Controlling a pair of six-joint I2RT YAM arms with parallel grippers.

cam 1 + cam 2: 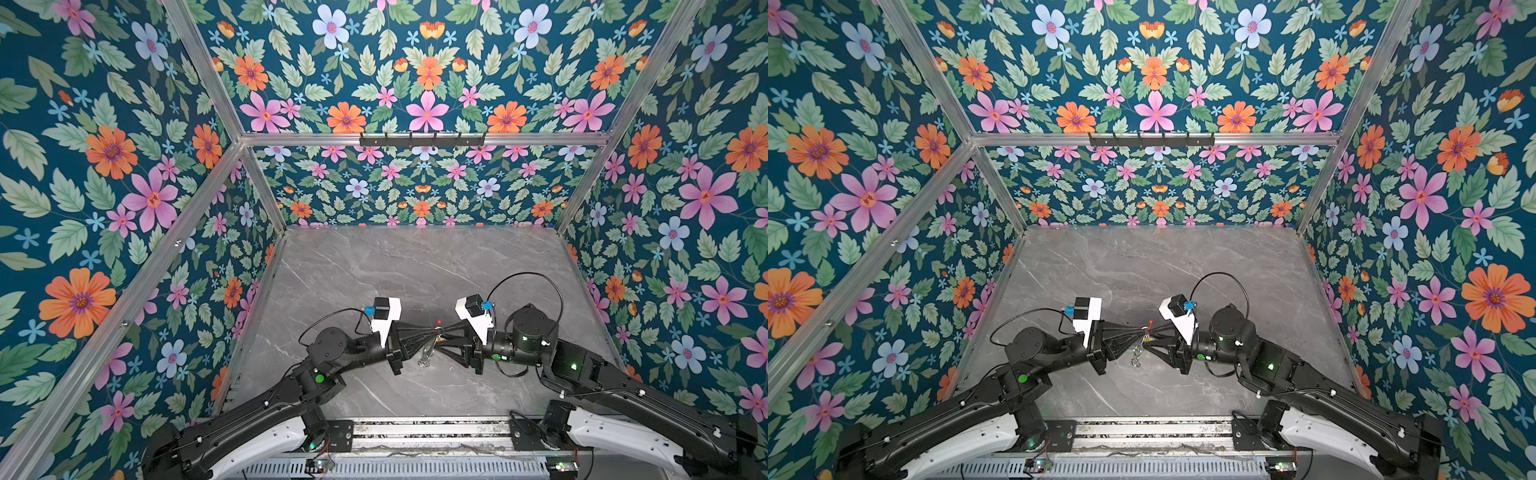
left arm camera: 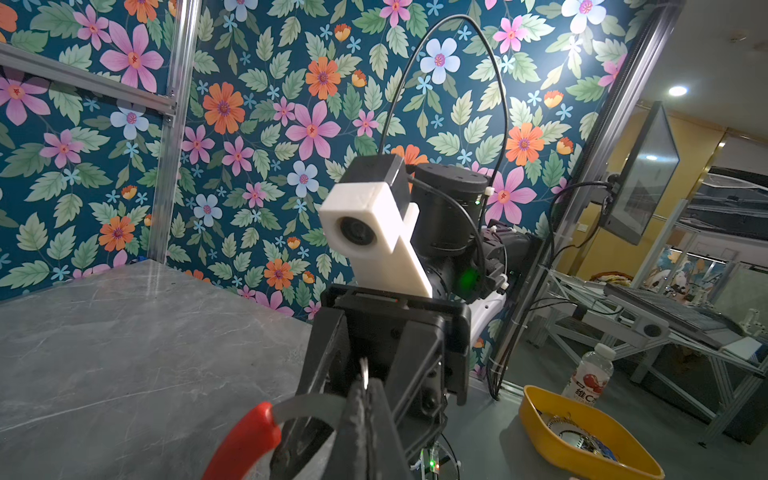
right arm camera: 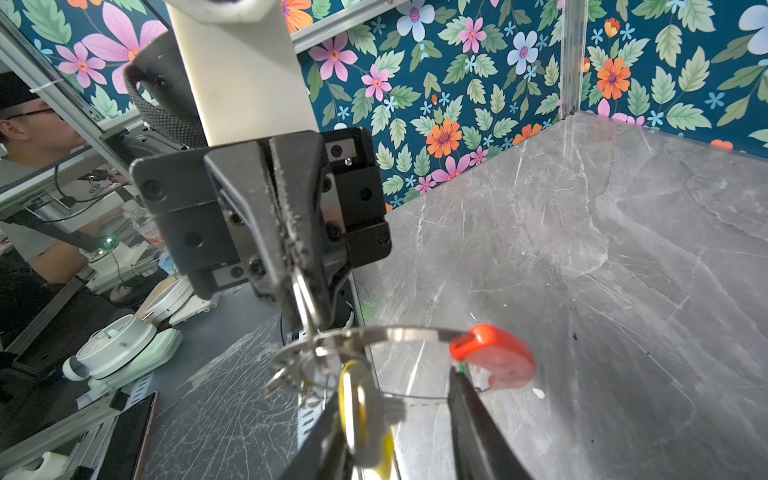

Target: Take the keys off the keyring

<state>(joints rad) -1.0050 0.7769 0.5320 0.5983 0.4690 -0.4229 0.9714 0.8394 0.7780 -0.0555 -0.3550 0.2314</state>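
Note:
Both grippers meet tip to tip above the table's front middle. The keyring (image 3: 399, 332), a thin grey hoop with a red sleeve (image 3: 494, 357), hangs between them and shows in both top views (image 1: 439, 323). My left gripper (image 2: 365, 388) is shut on the hoop next to the red sleeve (image 2: 245, 440). My right gripper (image 3: 395, 390) has its jaws apart. A blurred yellow key (image 3: 359, 415) hangs between them, close against one finger (image 3: 328, 436). A sliver of green (image 3: 460, 368) shows under the sleeve. Small silver rings (image 1: 424, 357) dangle below.
The grey marble table (image 1: 415, 270) is walled on three sides by floral panels. A black hook rail (image 1: 422, 139) sits high on the back wall. Off the table stand a yellow tub (image 2: 582, 432) and a bottle (image 2: 590, 374). A person (image 3: 25, 120) sits beyond the frame.

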